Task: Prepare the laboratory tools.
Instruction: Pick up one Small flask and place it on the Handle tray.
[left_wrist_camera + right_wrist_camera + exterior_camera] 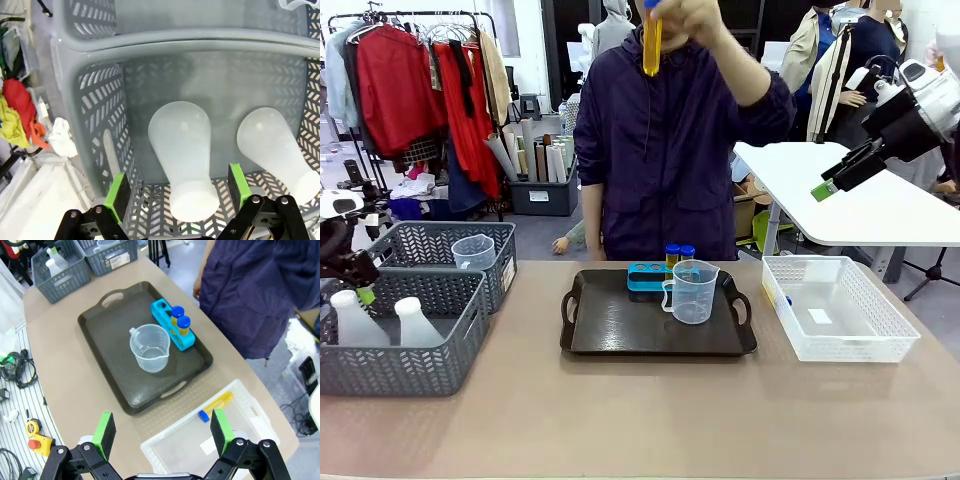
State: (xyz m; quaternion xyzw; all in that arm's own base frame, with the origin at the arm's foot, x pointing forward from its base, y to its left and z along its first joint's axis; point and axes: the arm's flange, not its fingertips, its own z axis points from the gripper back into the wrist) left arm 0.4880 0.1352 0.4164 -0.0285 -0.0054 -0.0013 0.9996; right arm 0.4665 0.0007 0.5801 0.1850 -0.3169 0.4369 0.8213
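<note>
White conical flask [182,145] stands in the grey basket [100,100] at the tabletop's left edge. The left claw [178,192] hangs over it, jaws apart, seemingly lined up to grasp its neck. The right claw [162,427], also apart, hovers high above the white basket [850,352] at the right edge, where a blue-capped tube [216,405] lies ready for pickup.

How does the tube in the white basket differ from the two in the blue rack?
The basket tube lies flat in the white basket; the rack tubes stand upright. The basket tube is alone; the rack tubes sit paired in the blue rack. All share blue caps and amber liquid.
</note>
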